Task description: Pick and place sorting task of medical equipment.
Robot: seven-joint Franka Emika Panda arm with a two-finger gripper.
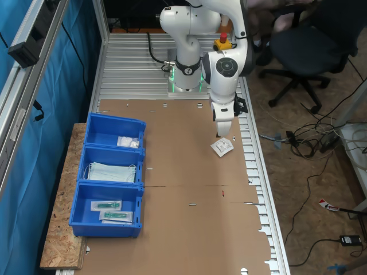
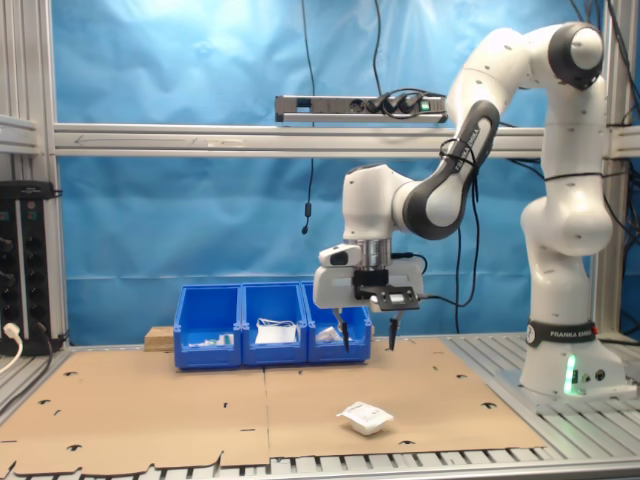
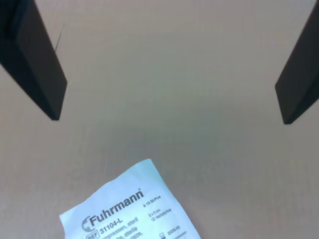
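The counter is covered with brown cardboard sheeting in both exterior views. The white arm is bent down over it, with the jaws pointed downward and spread wide, nothing being held between them. Three blue bins are set in a row along the counter edge at the first exterior view's left. The white sachet is laid flat on the cardboard, just beside the jaws and below their tips, untouched. In the wrist view, the sachet is seen offset from the gap between the two dark fingers.
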